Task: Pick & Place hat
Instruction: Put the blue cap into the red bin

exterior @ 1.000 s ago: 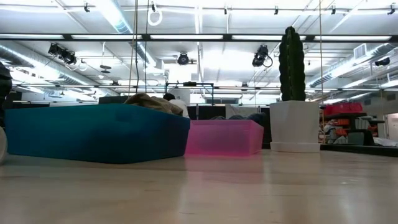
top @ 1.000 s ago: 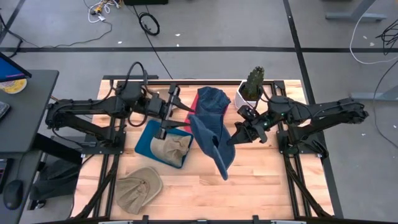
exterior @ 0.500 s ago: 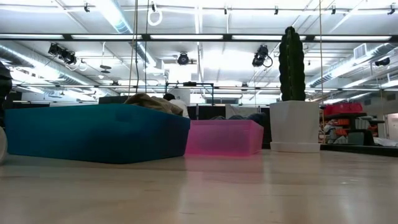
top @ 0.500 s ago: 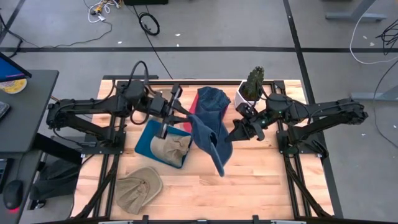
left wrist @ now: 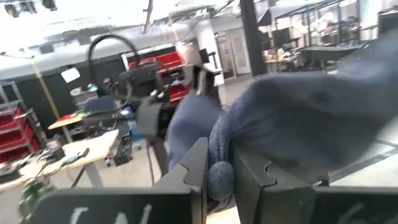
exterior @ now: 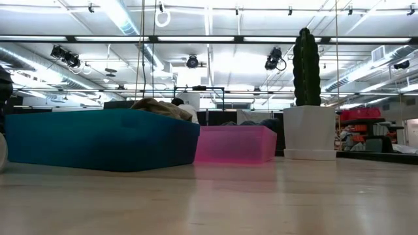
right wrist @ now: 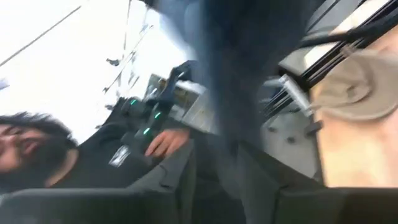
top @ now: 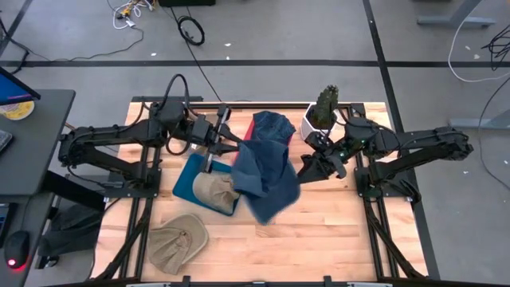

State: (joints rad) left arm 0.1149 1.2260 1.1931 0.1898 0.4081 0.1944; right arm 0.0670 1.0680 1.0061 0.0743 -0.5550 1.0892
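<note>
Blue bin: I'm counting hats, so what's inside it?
A tan hat lies in the blue bin. The blue hat hanging from the left pincer covers the bin's right edge.

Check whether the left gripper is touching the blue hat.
Touching. In the left wrist view, the left gripper is shut on a fold of the blue hat, cloth pinched between its fingers. The high view agrees.

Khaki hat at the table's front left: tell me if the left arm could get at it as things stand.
Probably not yet. The khaki hat lies uncovered with nothing on it, but the left gripper is shut on the blue hat hanging over the teal bin; it would need to release first.
</note>
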